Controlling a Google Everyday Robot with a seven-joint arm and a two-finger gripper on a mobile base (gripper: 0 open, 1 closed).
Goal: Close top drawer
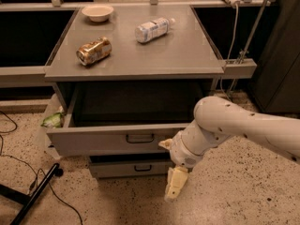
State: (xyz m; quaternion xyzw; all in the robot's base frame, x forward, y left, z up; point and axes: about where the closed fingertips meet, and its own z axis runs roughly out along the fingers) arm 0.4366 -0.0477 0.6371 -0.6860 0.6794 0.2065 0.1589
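Item: one robot arm, single gripper. Gripper [176, 184]: pale cream-yellow, blocky and segmented, set at the arm's low end, directly beneath the wrist. Wrist joint [187, 149], just above the gripper: white, rounded, built of stacked rings with thin dark seams. Arm link [243, 125], up and to the right of the gripper: thick, smooth, off-white tube with a domed end. Small dark recessed dots [255, 125], possibly screw holes, scattered along its shell.

The top drawer [101, 139] is matt grey metal, like the cabinet top [140, 55]. At eight o'clock on that top the can [93, 51] shines metallic. The bottle [152, 29] is glossy clear plastic. The gripper [174, 185], at five o'clock from the drawer's handle [139, 138], looks like smooth cream plastic.
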